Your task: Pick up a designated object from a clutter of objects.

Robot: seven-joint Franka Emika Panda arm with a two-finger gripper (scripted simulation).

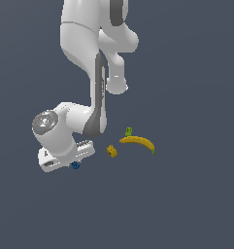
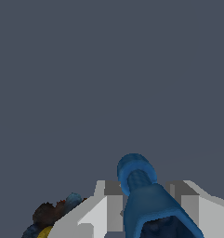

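The designated object, a tiny bright blue knobbly cylinder (image 1: 75, 165), sits right under my hand in the exterior view. In the wrist view it (image 2: 140, 188) fills the space between my two grey fingers (image 2: 107, 204), which press against its sides. My gripper (image 1: 74, 161) (image 2: 143, 186) is shut on it, low at the exterior view's left. The dark multicoloured clump (image 2: 49, 216) shows beside one finger in the wrist view only. The yellow block (image 1: 111, 151), yellow banana (image 1: 138, 143) and tiny green piece (image 1: 129, 131) lie to the exterior view's right of the gripper. The red cup is out of view.
The arm's white links (image 1: 84, 44) rise above the gripper in the exterior view. The surface is a plain dark grey floor (image 1: 186, 204).
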